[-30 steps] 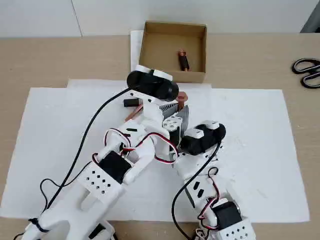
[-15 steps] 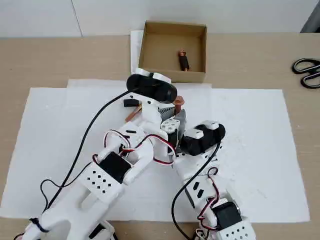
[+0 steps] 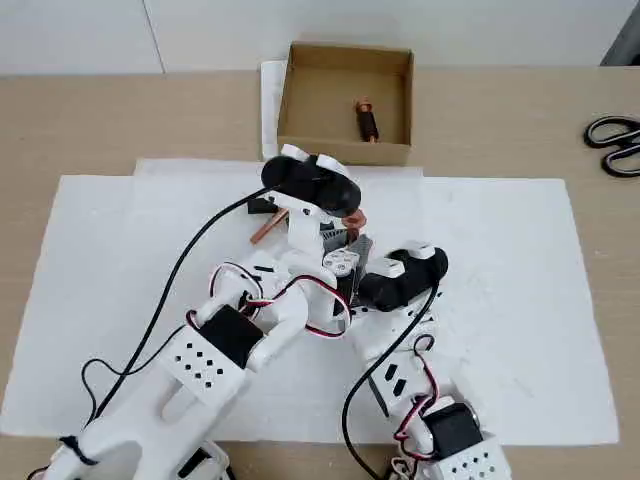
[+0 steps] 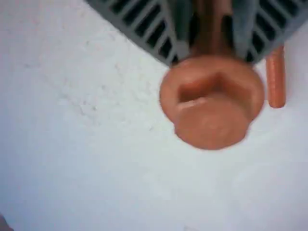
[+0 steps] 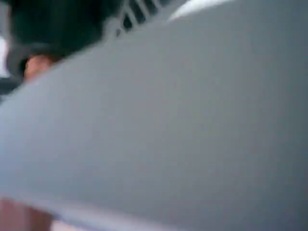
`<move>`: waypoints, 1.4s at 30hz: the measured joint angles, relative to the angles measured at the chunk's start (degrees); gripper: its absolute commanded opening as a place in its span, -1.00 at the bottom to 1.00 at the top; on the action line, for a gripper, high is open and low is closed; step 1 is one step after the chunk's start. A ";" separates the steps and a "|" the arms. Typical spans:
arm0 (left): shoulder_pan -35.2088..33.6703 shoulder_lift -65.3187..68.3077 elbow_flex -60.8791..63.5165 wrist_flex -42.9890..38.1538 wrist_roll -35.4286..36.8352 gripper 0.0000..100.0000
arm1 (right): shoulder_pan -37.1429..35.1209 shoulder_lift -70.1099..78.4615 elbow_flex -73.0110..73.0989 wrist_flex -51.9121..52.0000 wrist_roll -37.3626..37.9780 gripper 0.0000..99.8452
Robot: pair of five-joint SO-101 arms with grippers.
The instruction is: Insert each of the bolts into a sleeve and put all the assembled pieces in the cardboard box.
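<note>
— What lay around the left gripper [image 3: 352, 228]?
— A paper sheet [image 3: 500, 300] under it. The cardboard box [image 3: 300, 95] stood beyond it, apart, with one assembled piece [image 3: 366, 120] inside. The right gripper [image 3: 350, 255] sat just beside it.
— Grip states?
— Left: pinched on a bolt [image 4: 211, 108]. The left wrist view showed its shank between ribbed jaws; the high view gave little beyond its head. Right: could not be told.
— Loose parts?
— The high view showed a second bolt [image 3: 268, 228] and a black sleeve [image 3: 262, 207] near the left gripper, opposite the right.
</note>
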 measured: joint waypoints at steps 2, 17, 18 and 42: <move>0.00 0.00 0.00 0.62 0.00 -0.99 | -0.09 0.00 0.00 0.00 0.00 -0.99; 0.09 0.00 -0.09 4.48 0.00 -0.89 | -0.18 0.00 0.00 0.09 0.00 -0.99; 0.09 0.00 -0.09 4.48 0.00 -0.83 | -0.18 0.00 0.00 0.09 0.00 -0.99; -16.97 -0.53 -22.95 27.16 2.55 -0.49 | 0.79 0.00 -0.09 0.09 -0.09 -0.99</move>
